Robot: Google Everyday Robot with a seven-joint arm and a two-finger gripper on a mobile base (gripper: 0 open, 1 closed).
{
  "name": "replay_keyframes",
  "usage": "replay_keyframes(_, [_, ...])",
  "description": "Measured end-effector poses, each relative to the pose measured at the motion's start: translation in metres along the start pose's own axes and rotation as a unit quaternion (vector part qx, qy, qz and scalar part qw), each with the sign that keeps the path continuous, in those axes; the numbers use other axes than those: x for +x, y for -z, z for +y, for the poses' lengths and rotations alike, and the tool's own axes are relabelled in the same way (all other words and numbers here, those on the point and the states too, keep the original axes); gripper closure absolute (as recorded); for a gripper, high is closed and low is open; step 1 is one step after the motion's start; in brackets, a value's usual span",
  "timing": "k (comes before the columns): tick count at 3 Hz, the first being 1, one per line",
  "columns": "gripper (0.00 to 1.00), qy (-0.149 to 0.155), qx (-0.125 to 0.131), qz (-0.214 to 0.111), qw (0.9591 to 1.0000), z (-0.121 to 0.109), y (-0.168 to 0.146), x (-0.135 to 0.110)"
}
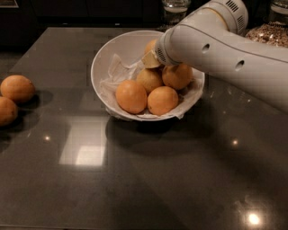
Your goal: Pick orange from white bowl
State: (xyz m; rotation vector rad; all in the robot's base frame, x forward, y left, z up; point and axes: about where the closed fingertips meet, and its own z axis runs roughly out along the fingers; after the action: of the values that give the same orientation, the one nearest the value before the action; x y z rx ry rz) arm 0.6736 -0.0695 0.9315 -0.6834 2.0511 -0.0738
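The white bowl [112,58] with crumpled paper lining stands at the back middle of the dark table and holds several oranges. The paler yellowish orange [150,79] lies in the middle of the bowl, between deeper-orange ones [131,95] [163,100] [177,76]. My gripper [150,60] reaches in from the right on the thick white arm [225,49]. Its beige tip sits just above and behind the paler orange, over the bowl's centre. Another orange [150,45] is partly hidden behind the gripper.
Two deeper-orange oranges [17,88] [6,110] lie on the table [144,179] at the left edge. A glass jar [175,9] and a jar of grains [270,30] stand behind the bowl at the back.
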Motion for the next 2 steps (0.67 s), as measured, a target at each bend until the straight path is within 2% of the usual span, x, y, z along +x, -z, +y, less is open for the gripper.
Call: replay_keyframes(2, [0.86, 0.0, 0.0, 0.0, 1.0, 0.0, 0.0, 0.0])
